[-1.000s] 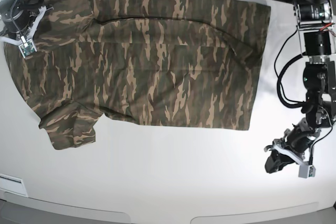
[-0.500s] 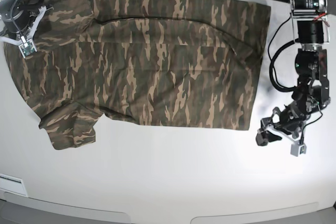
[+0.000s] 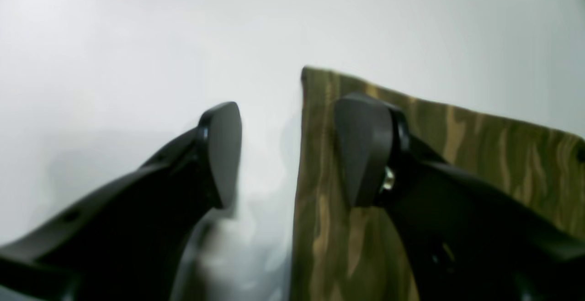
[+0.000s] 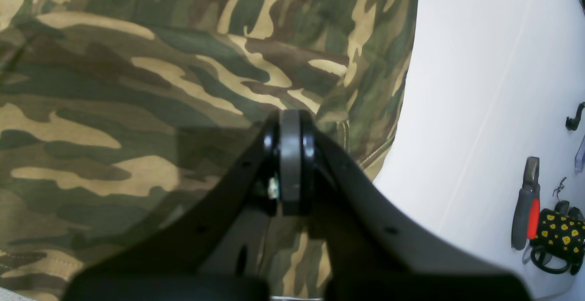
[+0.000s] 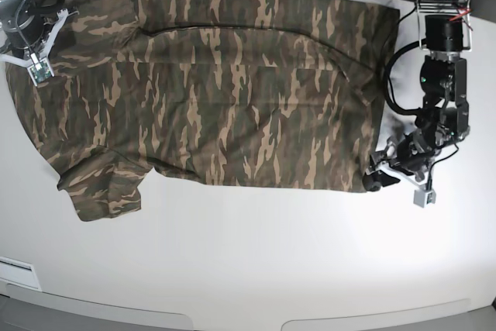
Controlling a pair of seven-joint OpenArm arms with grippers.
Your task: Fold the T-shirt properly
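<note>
camo shirt, flat on table: one corner being lined up, one gripper hovering over a shoulder

item 1, nearest: the table [image 5: 256, 261], white, is showing bare along the front edge of the base view.

item 2: the t-shirt [image 5: 232, 91], woodland camouflage, is lying spread out and mostly flat, hem toward the left arm, one sleeve [image 5: 105, 187] bunching at the near side by the right arm. no fold is made yet, by the look of it.

item 3: the left gripper [image 3: 292, 155] is sitting at the near hem corner [image 3: 315, 81], jaws spread wide, one finger over the cloth and the other over bare table, so the hem edge is running between them. nothing is pinched. judged purpose: straddling the edge to take that corner.

item 4, farthest: the right gripper [image 4: 290, 155] is hovering over the shoulder end, jaws pressed together and empty as far as can be told. judged purpose: parking clear of the cloth.
</note>
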